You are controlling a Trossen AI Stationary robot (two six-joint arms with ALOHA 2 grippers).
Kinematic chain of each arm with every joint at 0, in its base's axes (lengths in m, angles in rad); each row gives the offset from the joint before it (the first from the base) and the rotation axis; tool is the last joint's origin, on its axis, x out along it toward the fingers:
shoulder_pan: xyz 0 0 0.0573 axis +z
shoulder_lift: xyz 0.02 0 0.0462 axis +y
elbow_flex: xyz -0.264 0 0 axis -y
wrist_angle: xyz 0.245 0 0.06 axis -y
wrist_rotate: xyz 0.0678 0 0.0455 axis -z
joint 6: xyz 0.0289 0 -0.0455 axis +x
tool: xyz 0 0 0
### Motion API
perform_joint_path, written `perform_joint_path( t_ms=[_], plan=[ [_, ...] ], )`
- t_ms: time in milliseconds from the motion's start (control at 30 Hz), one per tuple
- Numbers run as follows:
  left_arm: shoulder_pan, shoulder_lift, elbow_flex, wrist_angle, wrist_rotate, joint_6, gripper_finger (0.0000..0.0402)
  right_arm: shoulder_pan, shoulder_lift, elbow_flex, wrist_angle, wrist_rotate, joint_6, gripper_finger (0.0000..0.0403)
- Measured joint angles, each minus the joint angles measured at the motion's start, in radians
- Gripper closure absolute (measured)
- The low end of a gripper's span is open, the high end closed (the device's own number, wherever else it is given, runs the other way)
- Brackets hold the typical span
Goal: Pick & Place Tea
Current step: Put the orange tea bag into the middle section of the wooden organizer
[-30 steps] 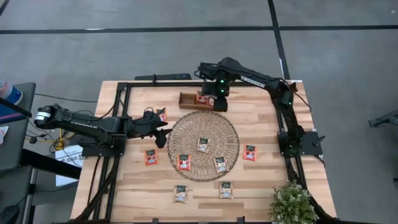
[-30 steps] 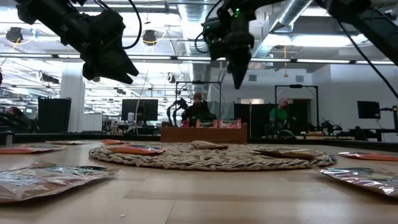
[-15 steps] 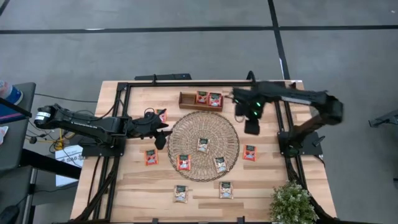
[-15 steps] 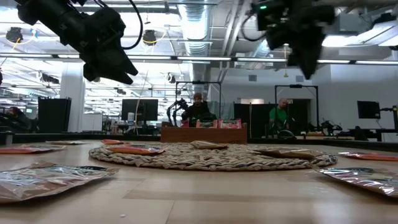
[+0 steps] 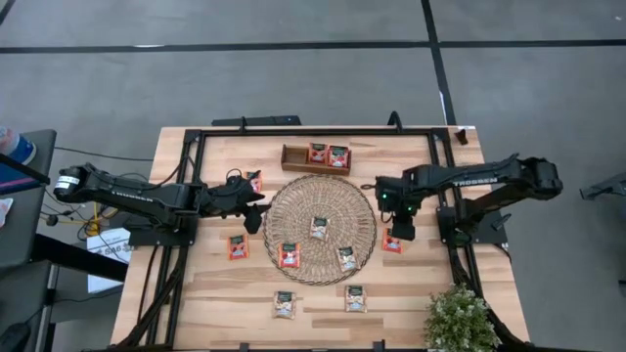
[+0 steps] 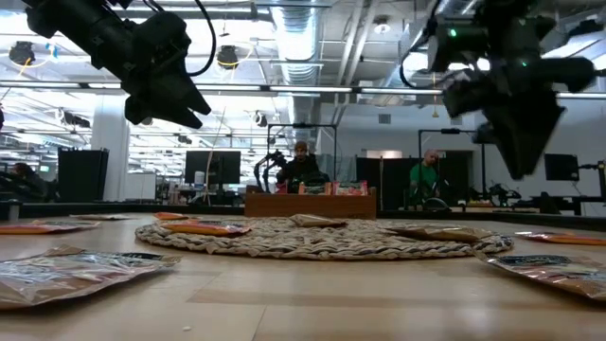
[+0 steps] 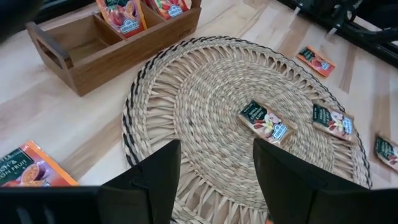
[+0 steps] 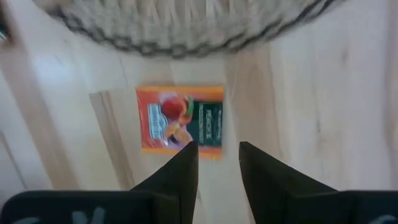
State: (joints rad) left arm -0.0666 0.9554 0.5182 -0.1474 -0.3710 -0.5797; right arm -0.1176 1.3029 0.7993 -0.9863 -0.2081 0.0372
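The right gripper (image 5: pixel 402 233) hangs above a red-orange tea sachet (image 5: pixel 392 242) that lies flat on the table (image 5: pixel 421 284) just beside the round woven mat (image 5: pixel 320 229), its fingers (image 8: pixel 180 177) a narrow gap apart and holding nothing. Two more sachets (image 5: pixel 328 155) stand in the wooden tray (image 5: pixel 293 158), others lie on the mat and the table. The left gripper (image 5: pixel 253 213) waits at the mat's left edge, its fingers wide apart and empty.

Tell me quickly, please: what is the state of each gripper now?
Left gripper: open, empty, above the mat's left edge.
Right gripper: fingers apart, holding nothing, above a red-orange tea sachet beside the woven mat.
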Motion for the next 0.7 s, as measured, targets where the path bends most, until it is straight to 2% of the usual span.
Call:
perform_joint_path(
  t_ms=[267,500,700],
  plan=[
    [0.000,0.000,0.000,0.000,0.000,-0.019,0.0208,-0.002,0.048,-0.050,0.017,-0.002,-0.009,0.0285],
    [0.000,0.000,0.000,0.004,-0.003,-0.021,0.0208,-0.002,0.054,-0.050,0.048,0.005,-0.008,0.0211],
    [0.000,0.000,0.000,0.008,-0.004,-0.022,0.0208,-0.002,0.064,-0.055,0.059,0.061,0.000,0.0156]
  ],
)
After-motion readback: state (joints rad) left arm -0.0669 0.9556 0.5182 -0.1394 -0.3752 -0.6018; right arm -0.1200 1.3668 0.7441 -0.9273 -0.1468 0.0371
